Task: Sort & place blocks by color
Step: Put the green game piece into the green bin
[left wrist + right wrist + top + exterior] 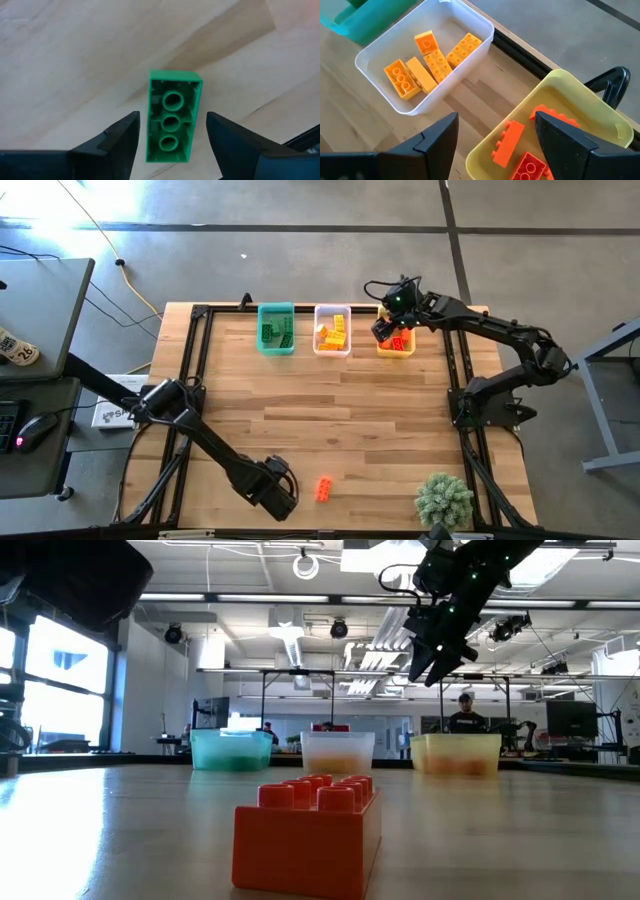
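In the left wrist view a green block (174, 100) lies on the wooden table with its hollow underside up. My left gripper (172, 121) is open, one finger on either side of the block, with a small gap on each side. In the high view this gripper (276, 490) sits near the table's near edge and hides the green block. An orange-red block (324, 489) rests on the table just right of it, studs up (310, 835). My right gripper (393, 332) hangs open above the yellow bin (580, 95), which holds orange-red blocks (507, 142).
Three bins stand in a row by the far edge: teal (276, 328) with green blocks, clear (332, 330) with yellow blocks (427, 60), and the yellow bin (396, 345). A fuzzy green plant (444, 498) sits at the near right corner. People show in the room behind (465, 715).
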`<action>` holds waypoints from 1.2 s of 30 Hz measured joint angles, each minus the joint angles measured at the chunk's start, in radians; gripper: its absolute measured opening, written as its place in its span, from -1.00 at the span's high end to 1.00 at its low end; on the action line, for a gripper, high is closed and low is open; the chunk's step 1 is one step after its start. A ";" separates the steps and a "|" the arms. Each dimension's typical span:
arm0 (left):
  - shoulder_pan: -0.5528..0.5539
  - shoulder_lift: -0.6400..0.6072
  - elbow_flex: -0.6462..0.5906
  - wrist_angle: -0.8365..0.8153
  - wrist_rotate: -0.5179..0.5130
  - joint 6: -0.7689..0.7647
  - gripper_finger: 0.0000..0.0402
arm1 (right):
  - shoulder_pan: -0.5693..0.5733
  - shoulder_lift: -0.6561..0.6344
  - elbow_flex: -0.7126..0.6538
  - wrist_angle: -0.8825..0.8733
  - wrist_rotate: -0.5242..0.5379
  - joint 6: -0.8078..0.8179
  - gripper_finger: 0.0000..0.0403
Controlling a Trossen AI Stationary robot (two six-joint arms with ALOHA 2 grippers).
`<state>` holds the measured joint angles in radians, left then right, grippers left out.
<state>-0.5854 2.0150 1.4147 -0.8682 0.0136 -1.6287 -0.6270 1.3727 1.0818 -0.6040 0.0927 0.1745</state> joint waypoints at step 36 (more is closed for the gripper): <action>0.318 -0.100 0.000 -0.276 -0.173 0.670 0.47 | 0.108 0.001 0.000 0.010 -0.310 0.008 -0.24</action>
<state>-0.2675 1.9148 1.4151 -1.1442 -0.1599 -0.9583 -0.5187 1.3735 1.0813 -0.5938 -0.2176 0.1826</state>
